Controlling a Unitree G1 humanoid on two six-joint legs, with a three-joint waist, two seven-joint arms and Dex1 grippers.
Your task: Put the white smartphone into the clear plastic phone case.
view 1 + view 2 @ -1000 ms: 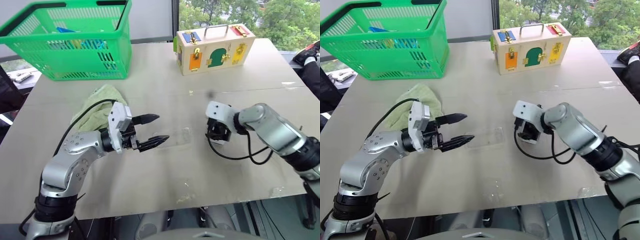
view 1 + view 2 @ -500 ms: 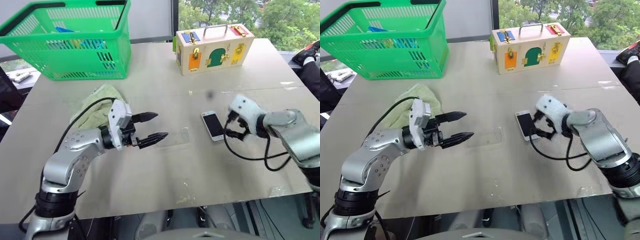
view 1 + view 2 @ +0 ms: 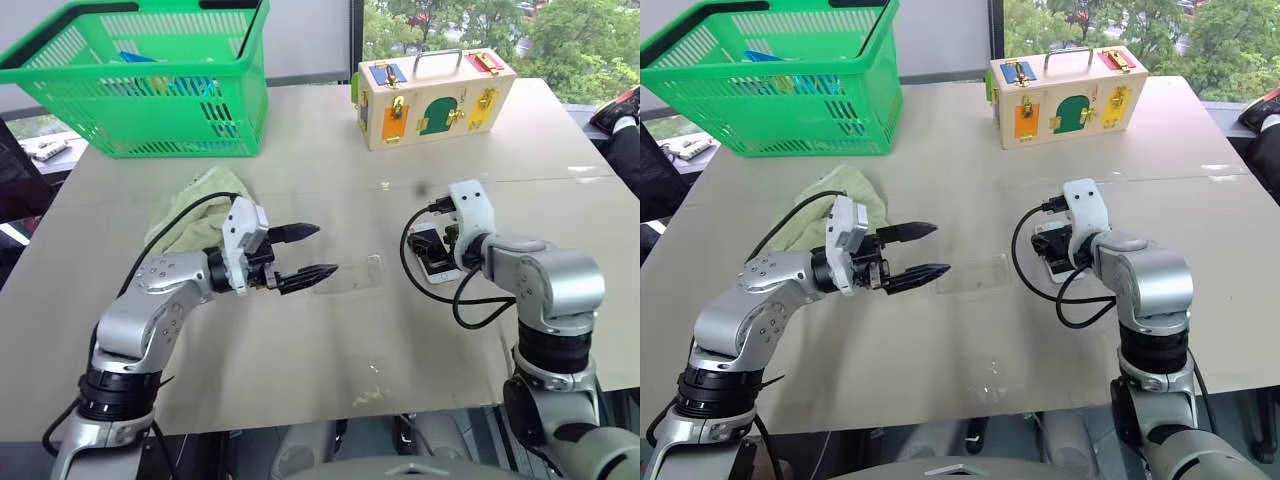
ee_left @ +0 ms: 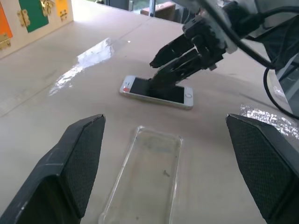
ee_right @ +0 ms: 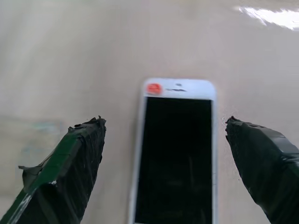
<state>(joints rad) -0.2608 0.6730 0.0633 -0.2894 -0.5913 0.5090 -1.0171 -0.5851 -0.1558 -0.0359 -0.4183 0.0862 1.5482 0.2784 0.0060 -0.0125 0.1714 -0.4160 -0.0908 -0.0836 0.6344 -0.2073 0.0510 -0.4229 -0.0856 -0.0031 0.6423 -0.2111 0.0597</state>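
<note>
The white smartphone [image 5: 175,154] lies screen-up between the right pincer's [image 5: 168,172] spread fingers.

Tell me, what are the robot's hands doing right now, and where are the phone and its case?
Both grippers open, empty. Right gripper poised over white smartphone, flat on table, screen up. Left gripper hovers by clear plastic phone case, empty. Nothing between them.

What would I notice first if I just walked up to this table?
Probably the big green basket at the far left corner, and the colourful wooden box with little locks at the far edge, to its right. Closer in, the right claw hangs open over the white smartphone lying flat on the table, while the open left claw points at the clear plastic phone case beside it.
</note>
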